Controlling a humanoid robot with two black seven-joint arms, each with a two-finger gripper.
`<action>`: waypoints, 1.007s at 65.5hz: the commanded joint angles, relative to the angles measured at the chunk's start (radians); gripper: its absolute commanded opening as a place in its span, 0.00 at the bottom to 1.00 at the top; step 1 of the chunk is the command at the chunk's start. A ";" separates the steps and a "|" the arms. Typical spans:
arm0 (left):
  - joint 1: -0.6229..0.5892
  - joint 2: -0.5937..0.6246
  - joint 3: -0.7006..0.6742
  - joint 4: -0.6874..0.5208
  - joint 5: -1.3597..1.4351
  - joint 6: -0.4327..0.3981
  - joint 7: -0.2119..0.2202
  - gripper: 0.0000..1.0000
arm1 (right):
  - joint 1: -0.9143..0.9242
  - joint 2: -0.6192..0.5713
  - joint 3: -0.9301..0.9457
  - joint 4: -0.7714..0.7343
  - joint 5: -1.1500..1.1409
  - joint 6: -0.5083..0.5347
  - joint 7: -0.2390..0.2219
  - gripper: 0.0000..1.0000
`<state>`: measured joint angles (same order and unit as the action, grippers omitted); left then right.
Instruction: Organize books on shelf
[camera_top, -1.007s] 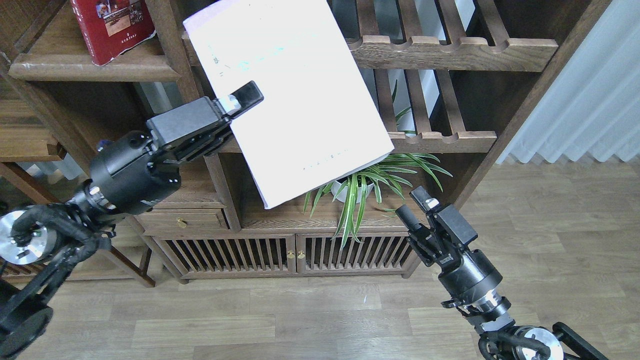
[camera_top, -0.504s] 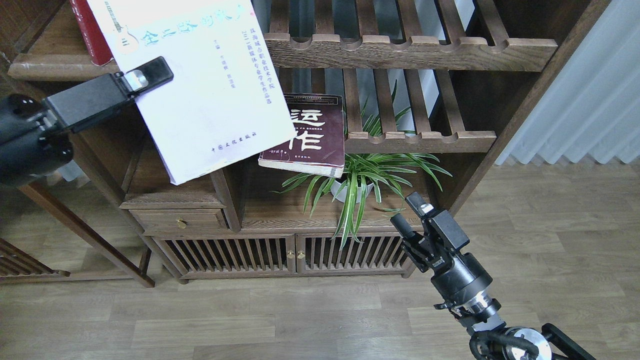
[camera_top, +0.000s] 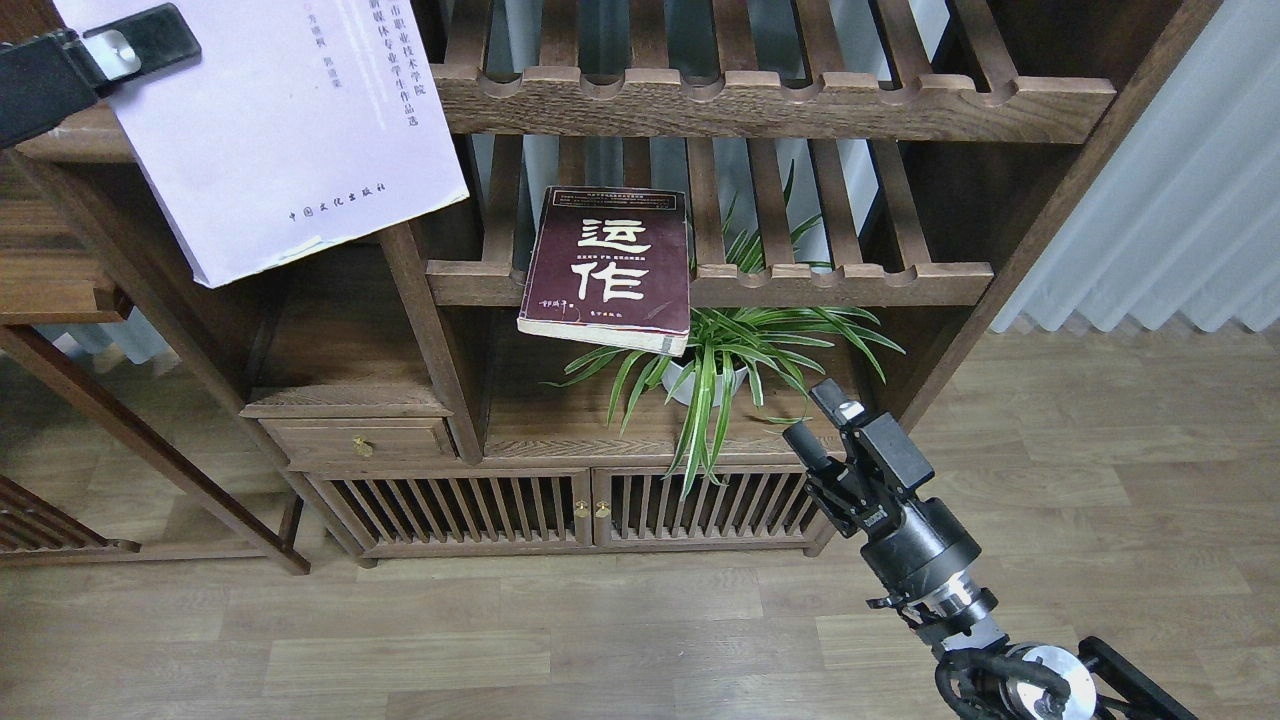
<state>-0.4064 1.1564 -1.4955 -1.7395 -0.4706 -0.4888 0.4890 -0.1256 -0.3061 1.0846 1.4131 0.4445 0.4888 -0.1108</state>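
My left gripper is at the top left corner, shut on the thick white book, which it holds tilted in front of the solid dark-brown shelf. The book covers most of that shelf. The small red book is hidden. The dark maroon book with large white characters lies on the lower slatted rack, its front end sticking out over the rail. My right gripper is open and empty, low at the right, below and to the right of the maroon book.
An upper slatted rack runs across the top. A potted spider plant stands under the maroon book, just left of my right gripper. Below are a small drawer and slatted cabinet doors. Wooden floor lies in front, a white curtain to the right.
My left gripper has carried the white book up and to the left, uncovering the maroon book and hiding the red one. My right arm has moved only slightly.
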 joint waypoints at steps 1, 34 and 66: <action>0.000 0.025 -0.046 0.008 0.052 0.000 0.000 0.08 | 0.000 -0.004 0.008 -0.013 0.003 0.000 0.002 0.97; 0.003 0.118 -0.146 0.153 0.112 0.000 0.000 0.11 | 0.009 -0.007 0.008 -0.014 0.005 0.000 0.000 0.97; 0.009 0.220 0.014 0.334 0.026 0.000 0.000 0.13 | 0.024 -0.010 0.008 -0.014 0.003 0.000 0.000 0.96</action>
<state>-0.3977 1.3470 -1.5094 -1.4606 -0.4409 -0.4888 0.4886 -0.1075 -0.3176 1.0928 1.3990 0.4481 0.4887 -0.1105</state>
